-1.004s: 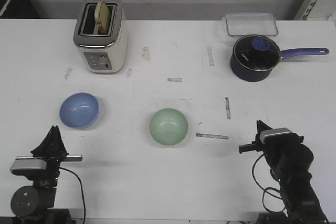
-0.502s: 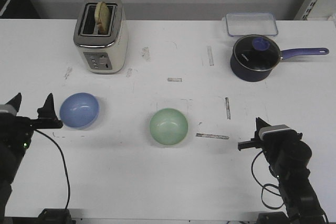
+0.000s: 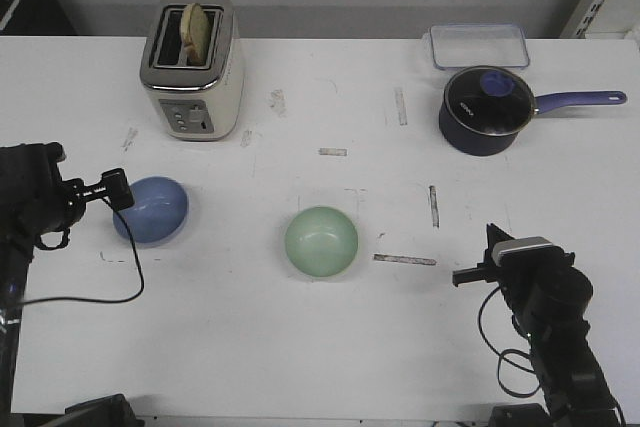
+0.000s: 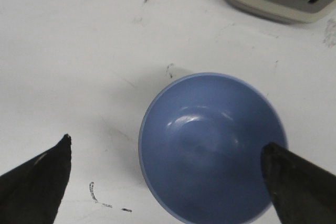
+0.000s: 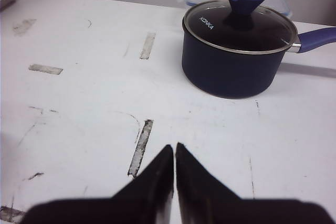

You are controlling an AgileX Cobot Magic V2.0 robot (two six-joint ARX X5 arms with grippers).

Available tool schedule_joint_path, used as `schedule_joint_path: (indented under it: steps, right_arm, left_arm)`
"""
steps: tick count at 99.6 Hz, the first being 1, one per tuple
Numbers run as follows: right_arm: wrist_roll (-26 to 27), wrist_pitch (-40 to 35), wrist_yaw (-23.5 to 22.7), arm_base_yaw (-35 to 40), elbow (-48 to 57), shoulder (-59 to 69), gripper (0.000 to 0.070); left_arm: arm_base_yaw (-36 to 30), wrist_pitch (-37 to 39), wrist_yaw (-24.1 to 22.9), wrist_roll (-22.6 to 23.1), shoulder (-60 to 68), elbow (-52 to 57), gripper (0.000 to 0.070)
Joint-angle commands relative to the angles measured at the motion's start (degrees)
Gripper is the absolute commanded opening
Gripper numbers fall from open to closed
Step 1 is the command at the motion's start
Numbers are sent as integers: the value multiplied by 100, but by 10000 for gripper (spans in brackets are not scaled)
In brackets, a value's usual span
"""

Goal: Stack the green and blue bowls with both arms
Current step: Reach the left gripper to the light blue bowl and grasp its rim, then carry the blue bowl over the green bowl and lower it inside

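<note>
The blue bowl (image 3: pixel 155 212) sits at the left of the table, in front of the toaster. It is in the left wrist view (image 4: pixel 210 145). The green bowl (image 3: pixel 321 242) sits near the middle of the table, apart from the blue one. My left gripper (image 3: pixel 113 188) is open well above the blue bowl's left rim. In its wrist view (image 4: pixel 167 142) one finger (image 4: pixel 39 179) is outside the bowl over bare table and the other (image 4: pixel 296 184) is over the bowl's far side. My right gripper (image 3: pixel 493 240) is shut and empty, low at the front right, also seen in its wrist view (image 5: pixel 174 146).
A cream toaster (image 3: pixel 192 67) with bread stands at the back left. A dark navy saucepan (image 3: pixel 487 112) with a glass lid and purple handle stands at the back right, with a clear lidded box (image 3: pixel 479 45) behind it. Tape marks (image 3: pixel 404 260) dot the table.
My left arm has moved over to the blue bowl, its open jaws now well above the bowl's left rim. The right arm has barely moved.
</note>
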Motion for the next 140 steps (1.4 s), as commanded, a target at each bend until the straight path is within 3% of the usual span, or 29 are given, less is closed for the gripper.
schedule_joint_path:
  steps: [1,15,50,61,69,79,105,127,140]
  right_arm:
    - [55,76,11,11,35,33,0]
    - [52,76,13,11,33,33,0]
    - [55,76,13,11,33,33,0]
    - [52,79,13,11,33,33,0]
    - [52,76,13,11,33,33,0]
    - [52,79,13,11,33,33,0]
    - [7,79,15,11,33,33,0]
    - [9,81,13,11,33,33,0]
    - [9,81,13,11,35,33,0]
  left_arm:
    - [96,-96,87,-157,463,94,700]
    - [232,-131,85,-155,1165,94,700]
    - [247,175,85,-155,2083,94,460]
    - [249,201,85,-160,2151,94,336]
    - [249,214,85,-157,2155,94,158]
    - [249,175,85,-157,2155,94,0]
    - [249,181,122,-157,2153,109,0]
    - [240,15,826,-192,1971,551,0]
    - [72,-140,905,-291,1672,1003,0]
